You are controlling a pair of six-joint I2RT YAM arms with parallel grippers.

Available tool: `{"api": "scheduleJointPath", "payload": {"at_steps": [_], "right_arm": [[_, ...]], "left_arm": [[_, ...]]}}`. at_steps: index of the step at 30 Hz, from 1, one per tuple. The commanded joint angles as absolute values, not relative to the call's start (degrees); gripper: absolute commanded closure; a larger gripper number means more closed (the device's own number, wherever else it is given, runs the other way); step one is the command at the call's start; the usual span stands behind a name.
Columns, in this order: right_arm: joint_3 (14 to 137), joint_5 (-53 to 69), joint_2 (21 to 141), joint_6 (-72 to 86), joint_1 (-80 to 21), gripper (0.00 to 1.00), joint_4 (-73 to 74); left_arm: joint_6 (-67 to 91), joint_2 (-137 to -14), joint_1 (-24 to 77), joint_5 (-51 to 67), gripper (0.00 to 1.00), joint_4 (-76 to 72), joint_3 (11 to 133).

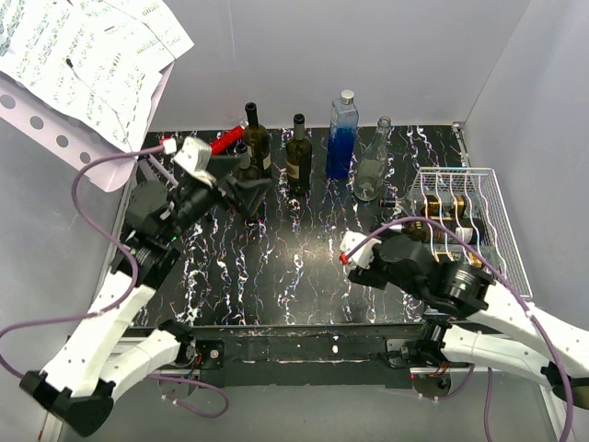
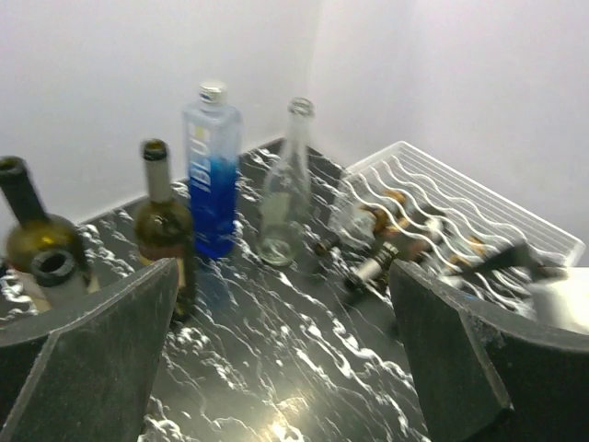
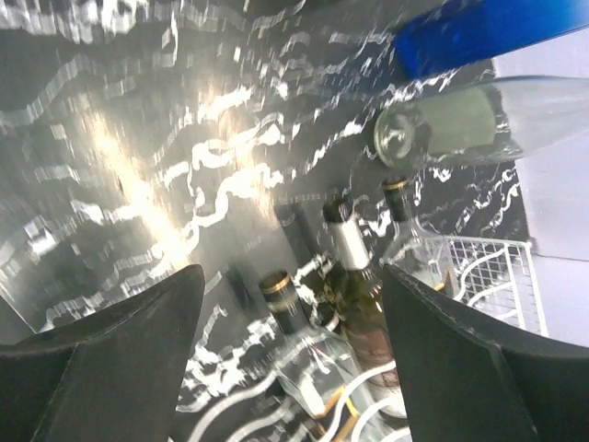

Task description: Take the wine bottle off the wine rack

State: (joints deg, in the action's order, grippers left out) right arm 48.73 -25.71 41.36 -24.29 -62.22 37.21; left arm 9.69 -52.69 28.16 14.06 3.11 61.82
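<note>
Hovering with jaws apart at three o'clock, the right claw faces the wine bottle lying in the wine rack among neighbours; closing off-centre could pinch two necks or drag the rack.

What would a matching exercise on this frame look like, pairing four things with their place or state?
Things:
1. blue bottle
2. clear bottle
3. rack
4. right pincer

Places or states:
A. open, near the necks of the lying bottles
B. upright, silver cap
C. far right, holding those bottles
D. upright, uncapped, beside the rack

Pairs: 1-B; 2-D; 3-C; 4-A
</note>
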Motion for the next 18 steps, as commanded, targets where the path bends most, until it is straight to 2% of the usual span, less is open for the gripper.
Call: {"api": "scheduleJointPath", "payload": {"at_steps": [1,5,10,18], "right_arm": [[50.63,-27.16,45.95,-38.48,-60.74,0.14,49.03],[50.36,-24.35,50.53,-43.23,-55.74,0.16,54.83],[50.27,-22.16,58.25,-48.16,-43.44,0.19,57.91],[48.43,-19.33,66.79,-54.22,-33.32,0.19,53.54]], "left_arm": [[12.74,-46.07,28.48,24.95,0.02,8.78,54.95],[14.41,-37.82,28.56,25.75,0.02,10.37,46.95],[14.68,-29.72,28.56,24.17,0.02,11.6,38.6],[12.39,-27.69,28.56,23.29,0.02,14.59,37.27]]}}
